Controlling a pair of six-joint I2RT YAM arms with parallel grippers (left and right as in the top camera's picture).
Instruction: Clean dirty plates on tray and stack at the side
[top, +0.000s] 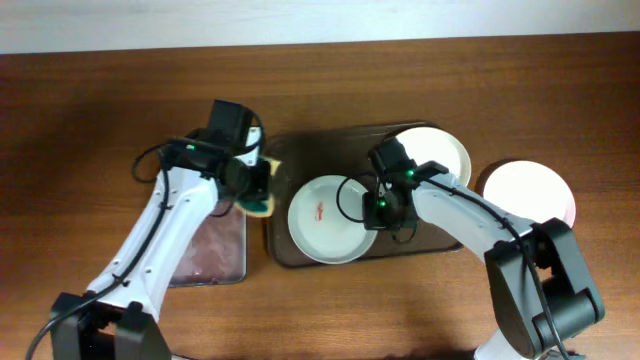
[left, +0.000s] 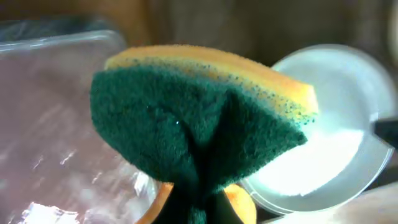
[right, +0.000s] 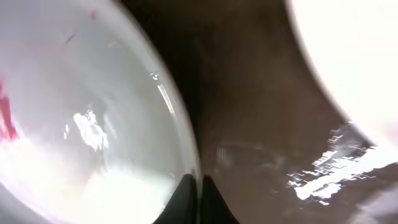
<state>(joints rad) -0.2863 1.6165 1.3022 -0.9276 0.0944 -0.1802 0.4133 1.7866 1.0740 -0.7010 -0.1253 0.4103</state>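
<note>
Tabletop (top: 100, 100) carries the tray (top: 300, 150), where the smeared plate (top: 322, 222) lies: stiff, glossy, likely slippery and breakable, best gripped at its raised rim. The right pincer (right: 198, 196) is clamped there; the left pincer (top: 250, 183) squeezes a soft sponge (left: 186, 124) just off the tray's left edge.

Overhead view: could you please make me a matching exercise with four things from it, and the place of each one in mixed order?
Things
1. sponge
2. smeared plate
3. small tray
4. rightmost plate

Places
A. in the front left part of the dark tray
B. on the table, right of the dark tray
C. in the left hand
D. on the table, left of the dark tray

Pairs: 1-C, 2-A, 3-D, 4-B
</note>
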